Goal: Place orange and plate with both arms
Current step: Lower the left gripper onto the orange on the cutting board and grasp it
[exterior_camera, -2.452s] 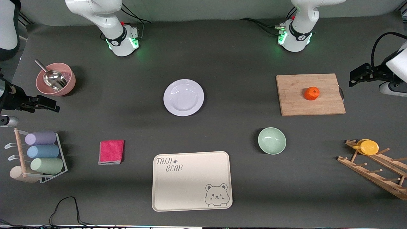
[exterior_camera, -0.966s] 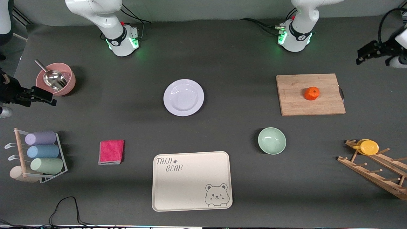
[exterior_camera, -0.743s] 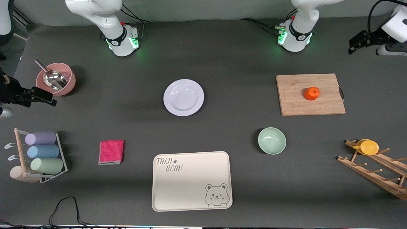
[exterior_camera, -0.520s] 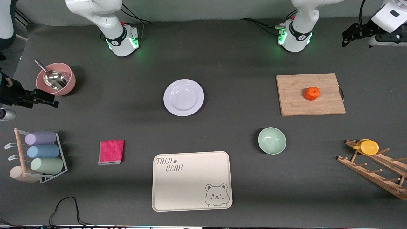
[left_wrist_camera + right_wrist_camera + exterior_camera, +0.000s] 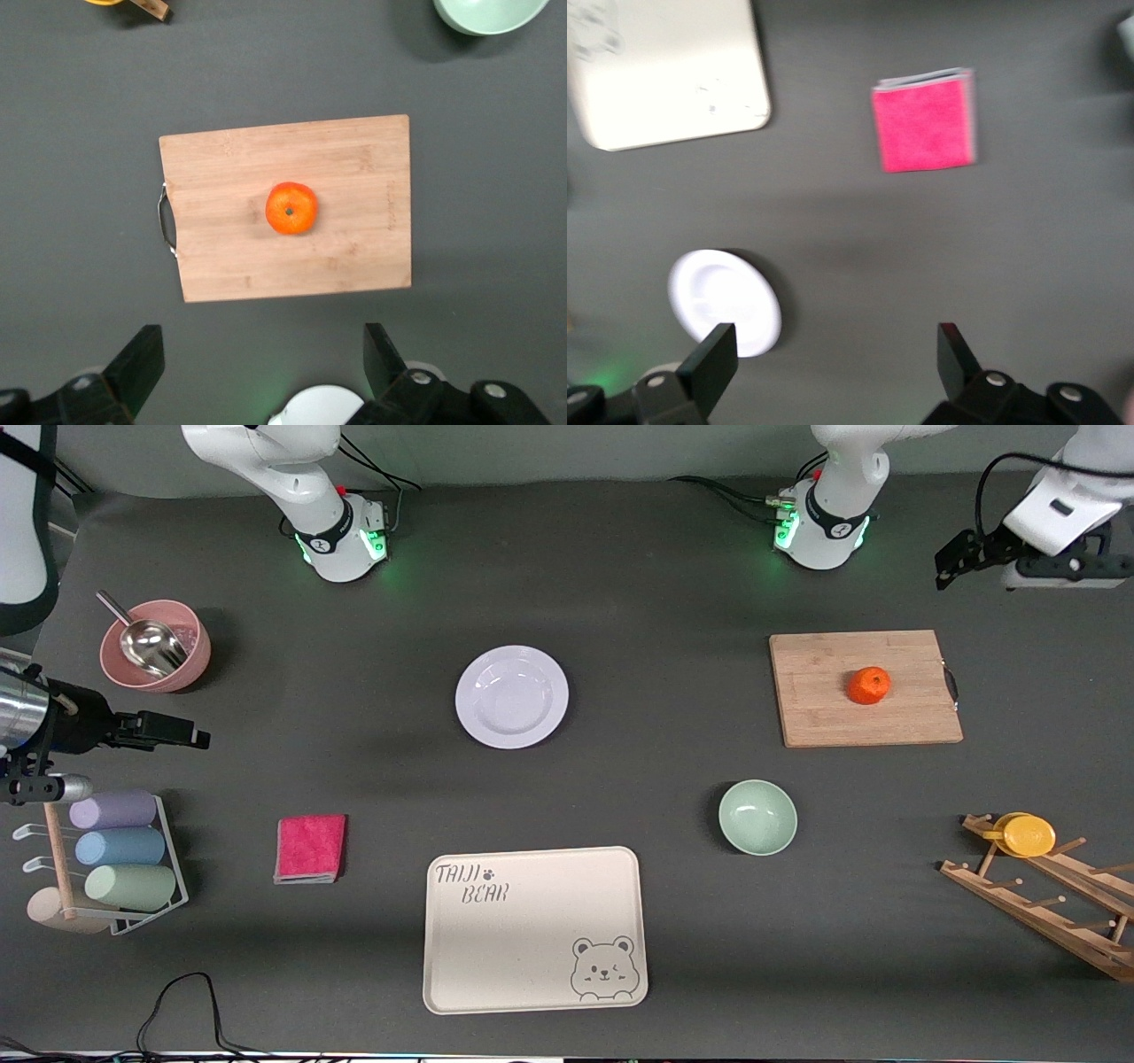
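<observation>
a: i've got both arms up and neither is carrying anything. which one takes what?

b: go by ends of the table. the orange [image 5: 868, 685] sits on the wooden cutting board [image 5: 864, 687] toward the left arm's end, and the left gripper [image 5: 950, 565] hangs over bare table by that end, nearer the robot bases than the board. so the left arm is plainly the closer one for the fruit.

a: agreed. in my left wrist view the orange [image 5: 291, 208] lies straight ahead of the jaws, centred between the two fingers [image 5: 135, 365], stem spot facing up. jaws are spread wide, nothing between them.

b: it's round, so no long axis to line up with. i'd judge you only need to carry the gripper out over the board and come down.

a: and the plate [image 5: 512, 696]?

b: flat on the table mid-way along, nearer the bases than the beige bear tray [image 5: 534, 930]. the right gripper [image 5: 182, 737] is out over the table at the right arm's end, close to the pink bowl [image 5: 156, 646] with the scoop, fingers pointing mostly down at the table.

a: right wrist view shows the plate [image 5: 725, 302] off to one finger's side, not centred, with the pink cloth [image 5: 925, 131] farther out. right jaws are also released and empty.

b: then the right arm has more sideways travel to make, and i'd expect a rim grab, since the plate lies flat.
</observation>
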